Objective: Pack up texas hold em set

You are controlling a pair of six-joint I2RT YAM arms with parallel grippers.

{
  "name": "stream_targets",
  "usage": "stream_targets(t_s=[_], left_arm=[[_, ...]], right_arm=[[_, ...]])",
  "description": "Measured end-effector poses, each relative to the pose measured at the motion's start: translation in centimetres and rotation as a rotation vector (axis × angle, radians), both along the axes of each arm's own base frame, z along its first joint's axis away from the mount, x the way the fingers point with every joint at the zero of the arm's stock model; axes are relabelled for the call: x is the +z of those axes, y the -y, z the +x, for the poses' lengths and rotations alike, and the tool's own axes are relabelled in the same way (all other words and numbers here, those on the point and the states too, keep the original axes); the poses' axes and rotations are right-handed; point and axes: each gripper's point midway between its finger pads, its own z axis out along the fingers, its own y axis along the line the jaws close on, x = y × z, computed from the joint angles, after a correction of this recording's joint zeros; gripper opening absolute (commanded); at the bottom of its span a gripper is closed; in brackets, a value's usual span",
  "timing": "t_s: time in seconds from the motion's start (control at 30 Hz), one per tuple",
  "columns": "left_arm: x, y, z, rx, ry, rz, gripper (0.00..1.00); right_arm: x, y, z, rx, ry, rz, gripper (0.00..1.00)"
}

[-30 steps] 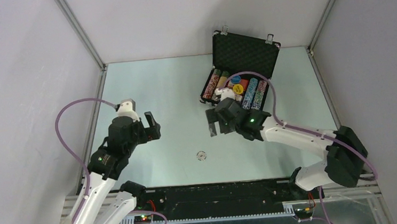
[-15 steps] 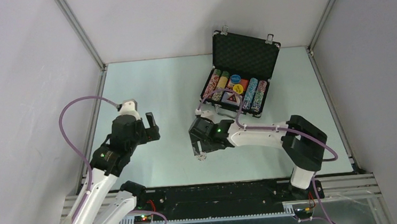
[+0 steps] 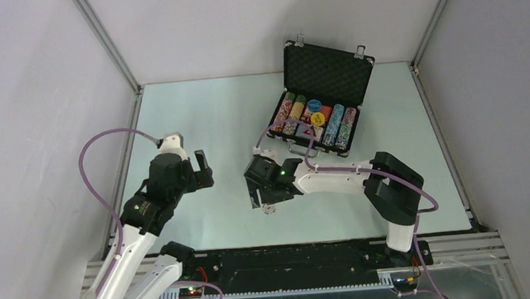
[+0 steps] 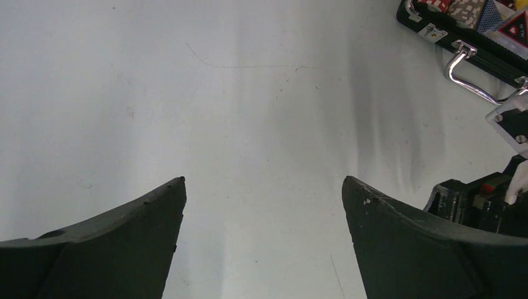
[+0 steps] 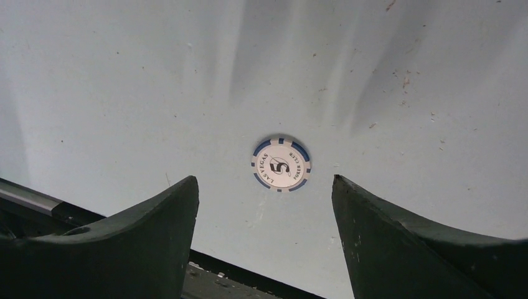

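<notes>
The black briefcase (image 3: 324,100) stands open at the back right of the table, lid up, with rows of poker chips, yellow and blue discs and a dark triangular piece inside. Its silver handle (image 4: 468,73) and front edge show in the left wrist view. One white and blue poker chip (image 3: 270,208) (image 5: 281,164) lies flat on the table near the front middle. My right gripper (image 3: 260,198) (image 5: 264,179) hovers low over it, open, the chip just beyond its fingertips and untouched. My left gripper (image 3: 203,170) (image 4: 264,180) is open over bare table at the left.
The pale table (image 3: 202,119) is fenced by metal frame posts and grey walls. A black rail (image 5: 249,274) runs along the near edge, just behind the right fingers. The right arm's wrist (image 4: 479,199) sits at the lower right of the left wrist view.
The right arm swung from beside the briefcase toward the front middle and down over the lone chip, its jaws narrowing a little. The left arm barely moved.
</notes>
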Motion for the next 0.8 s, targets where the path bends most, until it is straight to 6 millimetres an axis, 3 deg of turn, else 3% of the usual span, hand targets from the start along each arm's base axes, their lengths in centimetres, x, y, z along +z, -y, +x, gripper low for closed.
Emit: stream_targets(t_s=[0.4,0.8], left_arm=[[0.0,0.0,0.0,-0.001,0.000,0.000,1.00],[0.0,0.0,0.0,-0.001,0.000,0.000,1.00]], right_arm=[[-0.5,-0.1,-0.2,0.006,-0.015,-0.054,0.79],[-3.0,0.3,-1.0,0.025,-0.039,-0.162,0.64]])
